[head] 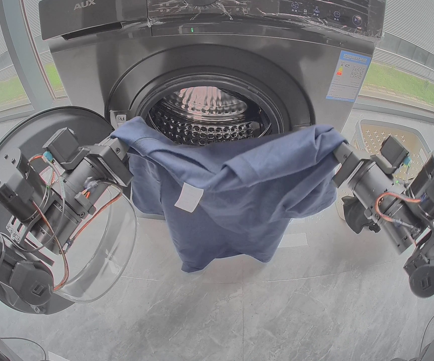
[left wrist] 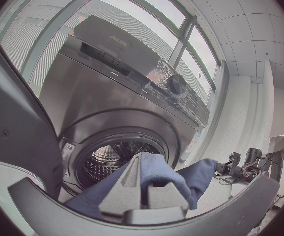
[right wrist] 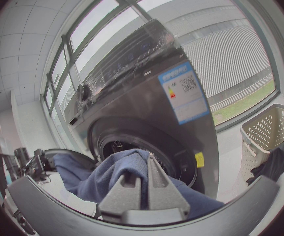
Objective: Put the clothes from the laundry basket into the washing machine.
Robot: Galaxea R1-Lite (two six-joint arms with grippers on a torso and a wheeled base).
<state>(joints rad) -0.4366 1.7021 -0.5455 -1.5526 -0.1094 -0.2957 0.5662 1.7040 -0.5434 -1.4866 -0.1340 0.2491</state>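
Blue shirt (head: 237,196) gripped by left hand (head: 118,146), right hand (head: 338,152), before washing machine (head: 96,71).

a staged laundry corner in what looks like a lab or office building, not a home: a washer (head: 91,71) stands on a grey tiled floor (head: 277,302) before tall windows (right wrist: 96,27), under a panel ceiling (left wrist: 257,20), its controls wrapped in film (head: 277,1), an energy label (head: 348,76) on its front, a basket (right wrist: 266,128) beside it.
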